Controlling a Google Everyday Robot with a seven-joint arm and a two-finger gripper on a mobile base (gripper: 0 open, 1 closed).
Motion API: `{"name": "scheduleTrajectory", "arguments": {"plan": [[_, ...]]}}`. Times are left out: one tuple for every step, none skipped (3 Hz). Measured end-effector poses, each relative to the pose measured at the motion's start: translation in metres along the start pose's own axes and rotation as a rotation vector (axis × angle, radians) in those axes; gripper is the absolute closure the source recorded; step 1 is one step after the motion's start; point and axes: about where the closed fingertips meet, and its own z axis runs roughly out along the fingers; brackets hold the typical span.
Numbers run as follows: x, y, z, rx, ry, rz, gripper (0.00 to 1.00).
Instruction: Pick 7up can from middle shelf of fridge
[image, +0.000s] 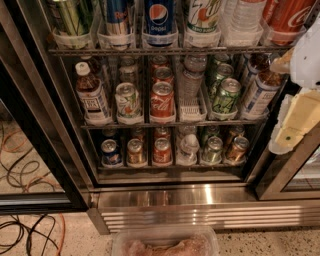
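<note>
Camera view is aimed down into the fridge (200, 197), and its racks are seen unobstructed. The 7up can (128, 102) is found upright at the front of the second lane from the left on the middle shelf (107, 125), with a tea bottle (92, 97) just beside it on one side and a Coke can (162, 102) just beside it on the other. Cans are kept in white lane trays, it is judged, so that each row is held in line and its front can is presented at the shelf edge; more cans are lined up behind the 7up can in its lane. A green can (226, 95) is set further right, past a lane whose front is bare. The gripper (296, 122) is held at the right edge of the view, before the fridge's right side and at about the height of the middle shelf, well apart from the 7up can. It is spread open. Only the end of the arm is shown, slanted down and leftwards from the upper right corner. The reach is judged not yet begun: a move leftwards across the shelf front would be needed before the can could be approached
</note>
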Motion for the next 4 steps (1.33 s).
{"name": "scheduleTrajectory", "arguments": {"plan": [[-0.012, 0.015, 0.012, 0.017, -0.072, 0.074, 0.0], [-0.047, 0.026, 0.037, 0.062, -0.162, 0.12, 0.0], [-0.056, 0.01, 0.038, 0.125, -0.199, 0.119, 0.0], [-0.057, 0.01, 0.038, 0.126, -0.2, 0.119, 0.0]]}}
